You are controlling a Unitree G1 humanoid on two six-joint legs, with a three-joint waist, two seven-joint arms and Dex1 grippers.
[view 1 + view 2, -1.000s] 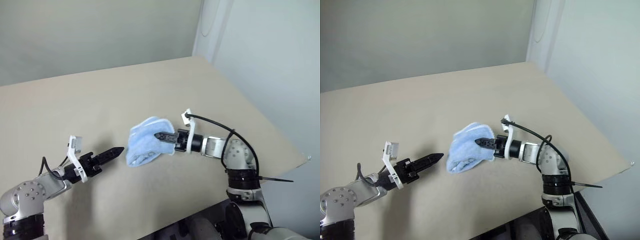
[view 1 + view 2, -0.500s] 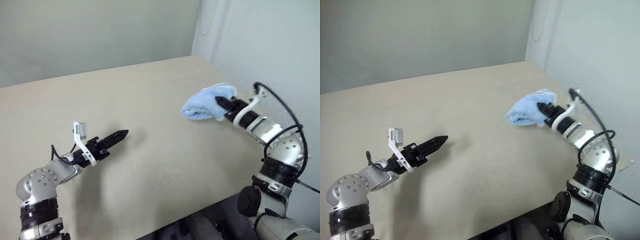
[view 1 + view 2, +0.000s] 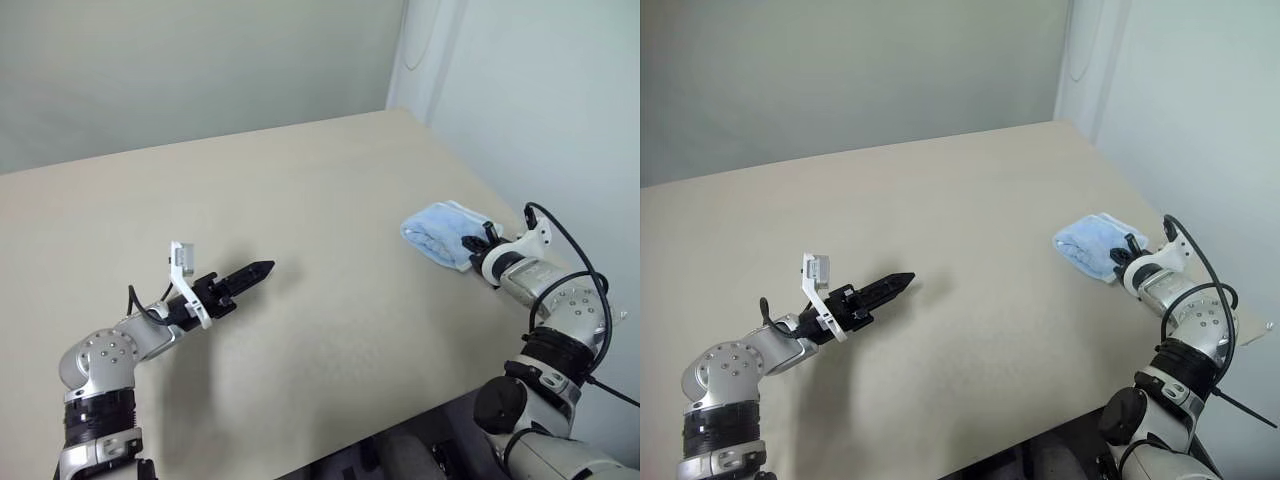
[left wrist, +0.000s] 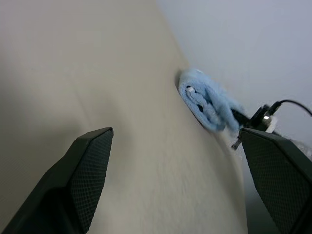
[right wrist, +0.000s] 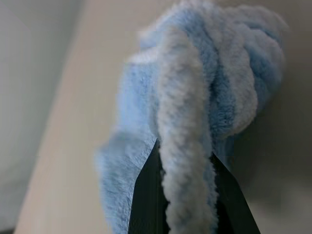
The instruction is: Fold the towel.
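Near the table's (image 3: 300, 180) right edge we see the bunched light blue towel (image 3: 436, 232), pinched by our right gripper (image 3: 478, 246); our left gripper (image 3: 252, 272) hovers spread, well apart.

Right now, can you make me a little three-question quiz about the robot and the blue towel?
1. True or false: the towel lies spread flat in the middle of the table.
2. Which tool pinches the towel? A) left tool B) right tool
3. Fill in: the left tool's fingers stand ____ and hold nothing.

Key: 1 false, it is bunched near the table's right edge; 2 B; 3 open.
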